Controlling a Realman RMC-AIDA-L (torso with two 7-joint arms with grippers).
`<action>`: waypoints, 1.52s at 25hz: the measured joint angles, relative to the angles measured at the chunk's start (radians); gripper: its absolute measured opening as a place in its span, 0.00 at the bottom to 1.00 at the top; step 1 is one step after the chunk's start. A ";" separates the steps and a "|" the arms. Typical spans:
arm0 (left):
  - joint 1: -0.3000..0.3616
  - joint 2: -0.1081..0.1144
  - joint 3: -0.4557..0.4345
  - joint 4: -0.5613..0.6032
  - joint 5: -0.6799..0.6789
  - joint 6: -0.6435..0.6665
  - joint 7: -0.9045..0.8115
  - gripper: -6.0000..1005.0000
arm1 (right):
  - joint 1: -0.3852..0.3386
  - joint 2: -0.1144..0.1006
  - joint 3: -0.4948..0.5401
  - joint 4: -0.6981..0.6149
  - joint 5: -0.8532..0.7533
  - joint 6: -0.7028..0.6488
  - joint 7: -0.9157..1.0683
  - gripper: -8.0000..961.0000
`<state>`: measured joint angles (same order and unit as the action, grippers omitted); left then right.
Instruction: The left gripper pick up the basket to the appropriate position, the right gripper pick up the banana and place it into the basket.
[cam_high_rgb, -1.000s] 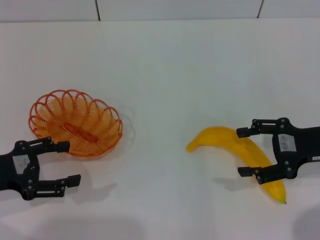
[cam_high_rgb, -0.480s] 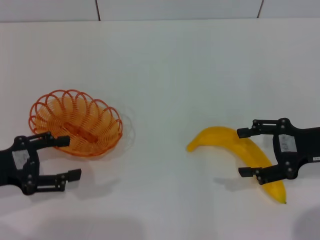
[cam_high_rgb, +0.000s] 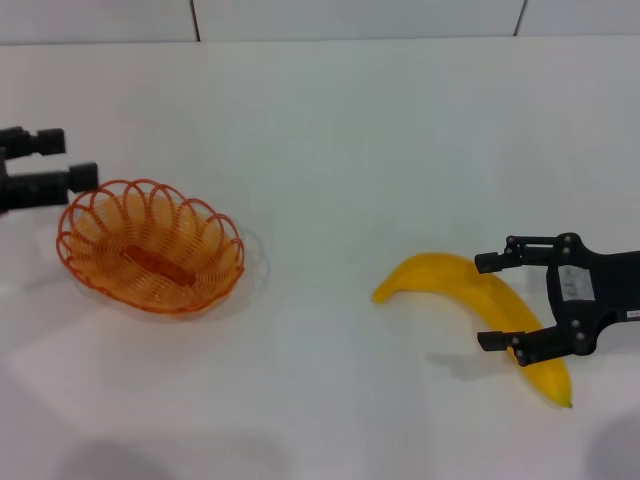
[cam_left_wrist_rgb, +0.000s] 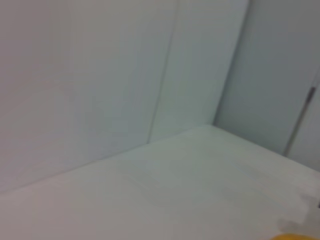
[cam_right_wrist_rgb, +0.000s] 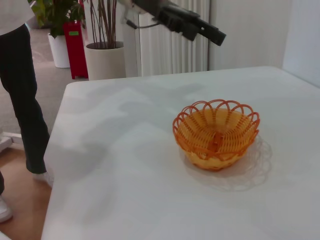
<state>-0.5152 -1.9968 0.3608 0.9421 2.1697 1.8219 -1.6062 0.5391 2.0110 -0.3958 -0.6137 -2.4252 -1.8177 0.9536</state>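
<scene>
The basket (cam_high_rgb: 150, 246) sits on the white worktop (cam_high_rgb: 350, 150); being looped wire, it is judged light and springy, best taken by its scalloped rim. The banana (cam_high_rgb: 480, 310) lies well apart, judged smooth and easily bruised, so its thick middle is favoured. The right claw (cam_high_rgb: 492, 302) is spread open above it. The left claw (cam_high_rgb: 60, 162) is seen raised beside the basket, prongs apart and empty. Only the right wrist view shows the basket's depth.

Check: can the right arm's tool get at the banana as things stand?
Probably yes. The right tool is open, with its fingers above the banana lying flat on the white table. Nothing lies between them; the basket and left tool are far off.
</scene>
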 joint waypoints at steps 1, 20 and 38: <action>-0.012 0.013 -0.001 0.004 0.014 -0.002 -0.044 0.87 | 0.001 0.000 0.000 0.000 0.000 0.000 0.000 0.92; -0.275 0.116 0.012 0.013 0.594 -0.125 -0.376 0.87 | 0.018 0.005 -0.003 0.000 0.000 -0.002 0.003 0.92; -0.315 0.018 0.233 -0.048 0.703 -0.348 -0.509 0.87 | 0.028 0.008 -0.005 0.002 0.000 -0.001 0.006 0.92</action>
<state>-0.8300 -1.9792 0.5941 0.8941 2.8732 1.4739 -2.1150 0.5676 2.0189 -0.4004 -0.6119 -2.4252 -1.8184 0.9591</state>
